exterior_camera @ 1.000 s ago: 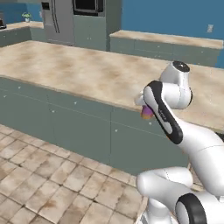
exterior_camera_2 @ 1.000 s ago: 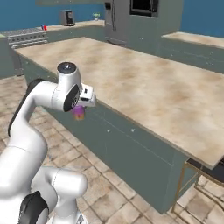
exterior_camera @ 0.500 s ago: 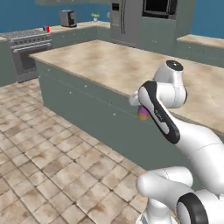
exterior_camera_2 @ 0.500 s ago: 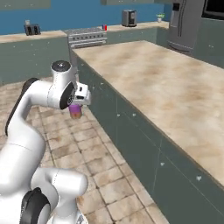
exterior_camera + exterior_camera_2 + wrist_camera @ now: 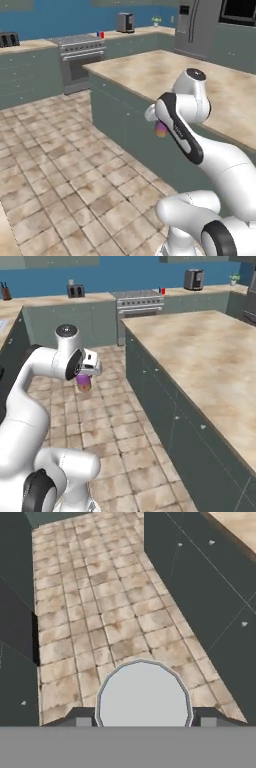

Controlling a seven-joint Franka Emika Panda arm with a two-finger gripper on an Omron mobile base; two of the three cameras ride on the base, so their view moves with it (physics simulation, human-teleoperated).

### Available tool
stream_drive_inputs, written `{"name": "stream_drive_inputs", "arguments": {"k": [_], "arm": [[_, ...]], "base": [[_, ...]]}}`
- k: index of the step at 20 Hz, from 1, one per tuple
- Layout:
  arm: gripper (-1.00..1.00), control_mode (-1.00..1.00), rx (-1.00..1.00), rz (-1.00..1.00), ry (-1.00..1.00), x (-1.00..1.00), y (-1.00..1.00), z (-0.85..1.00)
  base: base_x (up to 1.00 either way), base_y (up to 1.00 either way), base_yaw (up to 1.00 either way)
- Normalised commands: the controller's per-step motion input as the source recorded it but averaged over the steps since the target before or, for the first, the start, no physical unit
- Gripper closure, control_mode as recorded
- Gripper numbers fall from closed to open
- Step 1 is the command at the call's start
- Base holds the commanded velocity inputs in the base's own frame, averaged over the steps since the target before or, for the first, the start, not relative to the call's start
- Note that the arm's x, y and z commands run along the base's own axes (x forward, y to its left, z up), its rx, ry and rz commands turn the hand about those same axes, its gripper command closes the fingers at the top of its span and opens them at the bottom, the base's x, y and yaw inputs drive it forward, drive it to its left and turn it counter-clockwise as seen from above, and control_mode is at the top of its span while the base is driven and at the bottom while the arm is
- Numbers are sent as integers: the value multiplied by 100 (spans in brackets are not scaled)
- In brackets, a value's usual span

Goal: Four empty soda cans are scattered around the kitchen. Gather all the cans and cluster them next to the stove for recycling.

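My gripper (image 5: 159, 123) is shut on a purple-pink soda can (image 5: 161, 130), held in the air beside the island's cabinet front. From the other side the gripper (image 5: 85, 377) and the can (image 5: 84, 384) hang above the tan floor tiles. The can's silver top (image 5: 144, 695) sits between the fingertips (image 5: 83, 720) in the hand view. The grey stove (image 5: 79, 42) stands against the far blue wall, also seen as the stove (image 5: 138, 296) in the right base view. A red soda can (image 5: 103, 35) and a blue soda can (image 5: 98, 35) stand on the counter just right of it.
A long island with a beige marble top (image 5: 210, 85) runs along my right; its grey-green cabinet fronts (image 5: 165, 406) are close to the arm. A coffee machine (image 5: 193, 278) and a toaster (image 5: 76, 291) stand on the back counter. A tiled floor (image 5: 60, 165) lies between me and the stove.
The whole picture has swung as the base turned, bringing the stove and back wall toward the middle. The can stays in the gripper, held the same way.
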Motion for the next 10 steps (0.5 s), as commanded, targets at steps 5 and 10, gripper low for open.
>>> {"name": "stream_drive_inputs", "arguments": {"k": [5, 10], "arm": [[100, 100, 0, 0, 0, 0, 0, 0], [100, 100, 0, 0, 0, 0, 0, 0]], "base": [[100, 5, 15], [100, 0, 9]]}}
